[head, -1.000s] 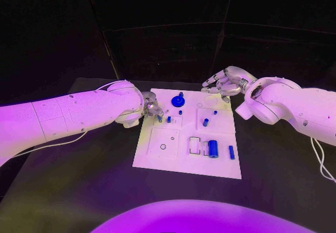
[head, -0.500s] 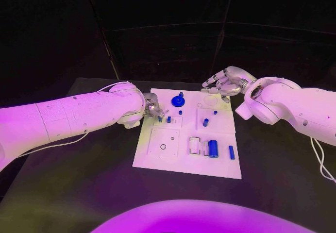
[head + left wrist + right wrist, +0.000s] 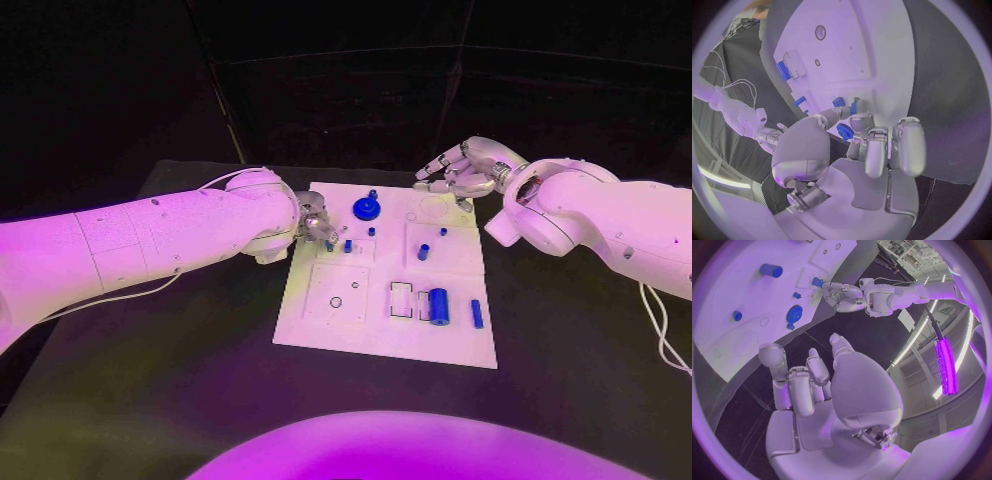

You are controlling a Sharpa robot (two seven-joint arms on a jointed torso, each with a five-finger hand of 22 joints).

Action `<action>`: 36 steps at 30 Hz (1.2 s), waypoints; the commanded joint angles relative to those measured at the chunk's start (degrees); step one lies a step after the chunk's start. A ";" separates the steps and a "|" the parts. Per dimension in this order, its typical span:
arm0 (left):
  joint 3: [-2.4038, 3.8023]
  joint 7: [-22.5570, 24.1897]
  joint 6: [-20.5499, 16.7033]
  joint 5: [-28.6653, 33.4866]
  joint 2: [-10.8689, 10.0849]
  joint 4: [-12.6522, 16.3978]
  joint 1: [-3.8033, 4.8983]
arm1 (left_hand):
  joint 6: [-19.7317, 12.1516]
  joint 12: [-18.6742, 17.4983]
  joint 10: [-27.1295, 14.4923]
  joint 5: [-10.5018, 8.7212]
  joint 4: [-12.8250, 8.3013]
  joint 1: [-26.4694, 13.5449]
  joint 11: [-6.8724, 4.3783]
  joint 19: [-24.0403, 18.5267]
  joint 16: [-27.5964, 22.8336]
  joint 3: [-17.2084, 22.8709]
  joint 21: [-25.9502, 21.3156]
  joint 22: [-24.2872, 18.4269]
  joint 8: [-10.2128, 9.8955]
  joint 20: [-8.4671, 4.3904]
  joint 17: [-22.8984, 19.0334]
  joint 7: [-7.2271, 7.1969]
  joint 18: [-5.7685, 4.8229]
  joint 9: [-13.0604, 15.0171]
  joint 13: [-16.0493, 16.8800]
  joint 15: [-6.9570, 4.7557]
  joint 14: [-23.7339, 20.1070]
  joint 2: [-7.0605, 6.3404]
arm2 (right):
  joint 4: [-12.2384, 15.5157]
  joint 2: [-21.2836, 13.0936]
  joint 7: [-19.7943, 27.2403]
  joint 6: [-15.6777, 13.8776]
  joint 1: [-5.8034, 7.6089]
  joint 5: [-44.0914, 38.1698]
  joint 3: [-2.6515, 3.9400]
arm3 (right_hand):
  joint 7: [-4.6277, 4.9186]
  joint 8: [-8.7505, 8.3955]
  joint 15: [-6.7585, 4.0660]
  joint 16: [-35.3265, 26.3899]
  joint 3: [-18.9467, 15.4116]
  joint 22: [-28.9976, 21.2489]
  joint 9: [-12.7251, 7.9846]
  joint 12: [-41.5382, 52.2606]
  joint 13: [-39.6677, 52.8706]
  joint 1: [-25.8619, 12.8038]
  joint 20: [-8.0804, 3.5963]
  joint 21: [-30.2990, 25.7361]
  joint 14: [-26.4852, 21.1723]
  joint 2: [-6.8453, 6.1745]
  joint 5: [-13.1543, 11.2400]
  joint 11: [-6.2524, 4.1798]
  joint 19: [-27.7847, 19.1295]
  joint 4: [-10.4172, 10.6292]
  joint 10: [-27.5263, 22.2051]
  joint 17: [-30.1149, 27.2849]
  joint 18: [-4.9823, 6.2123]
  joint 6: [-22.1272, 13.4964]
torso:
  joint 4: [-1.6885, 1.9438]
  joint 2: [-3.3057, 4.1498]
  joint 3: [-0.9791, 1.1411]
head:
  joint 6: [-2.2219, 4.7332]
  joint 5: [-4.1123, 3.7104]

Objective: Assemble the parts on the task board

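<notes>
White task board (image 3: 378, 330) dotted with blue parts (image 3: 438, 307); left hand (image 3: 316, 226) fingers seemingly pinching one, right hand (image 3: 459, 172) fingers partly curled

Bare board corner (image 3: 310, 335) by table edge

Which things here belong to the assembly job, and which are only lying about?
Belong to the job:
- task board
- round blue knob
- blue cylinder
- thin blue pin
- small blue peg
- left hand, at the board's left edge by a blue piece
- right hand, holding nothing

Only lying about:
- black table
- white cable
</notes>
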 commanded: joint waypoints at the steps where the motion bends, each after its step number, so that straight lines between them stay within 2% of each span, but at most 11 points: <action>1: -0.17 -0.07 2.38 -0.59 -0.06 -0.18 -0.27 | 0.61 -0.08 1.09 0.19 -0.65 3.39 -1.44 0.52 0.18 0.33 0.15 5.02 0.22 -0.42 15.10 -0.92 -0.57 0.00 -0.05 -0.37 5.86 2.58 | 0.00 0.07 0.51 0.71 0.09 0.13 0.03 | -0.11 0.20 -0.39 -0.35 -0.35 -0.05 -0.05 0.29 0.04 -0.31 -0.10 -0.24 4.30 0.48 0.29 -0.12 -0.14 -0.12 -0.01 7.76 0.28 -0.24 | 0.03 0.03 0.00 | -0.04 0.15; 11: -0.16 -0.32 2.22 -0.37 -0.41 -0.06 -0.28 | 0.63 -0.10 1.09 0.23 -0.78 3.57 -1.45 0.60 0.18 0.48 0.29 5.17 0.23 -0.43 15.10 -0.92 -0.61 -0.04 -0.04 -0.37 5.86 2.49 | -0.14 0.16 0.58 0.97 0.00 0.13 0.03 | -0.11 0.20 -0.39 -0.35 -0.35 -0.05 -0.05 0.29 0.04 -0.31 -0.10 -0.24 4.30 0.48 0.29 -0.12 -0.14 -0.12 -0.01 7.76 0.28 -0.24 | 0.02 0.03 -0.06 | 0.03 0.41; 14: -0.16 -0.38 2.07 -0.23 -0.47 -0.03 -0.28 | 0.65 -0.05 1.13 0.24 -0.80 3.59 -1.45 0.63 0.18 0.50 0.34 5.22 0.25 -0.43 15.10 -0.92 -0.63 -0.05 0.05 -0.37 5.86 2.48 | -0.14 0.17 0.57 1.00 -0.03 0.13 0.03 | -0.11 0.21 -0.40 -0.37 -0.35 -0.08 -0.05 0.28 0.02 -0.31 -0.10 -0.26 4.29 0.53 0.30 -0.12 -0.15 -0.09 -0.03 7.73 0.29 -0.24 | 0.00 0.05 -0.01 | -0.01 0.52; 36: -0.14 -0.64 3.30 0.88 -0.45 -0.29 -0.25 | 1.04 0.69 1.78 0.27 -0.92 3.74 -1.50 0.79 0.18 0.77 0.61 5.50 0.43 -0.43 15.10 -1.00 -0.71 -0.10 1.24 -0.37 5.86 2.24 | -0.15 0.18 0.58 1.04 -0.07 0.13 0.03 | -0.11 0.21 -0.40 -0.37 -0.35 -0.08 -0.05 0.28 0.02 -0.31 -0.10 -0.26 4.29 0.53 0.30 -0.12 -0.15 -0.09 -0.03 7.73 0.29 -0.24 | -0.02 0.03 0.01 | -0.08 0.42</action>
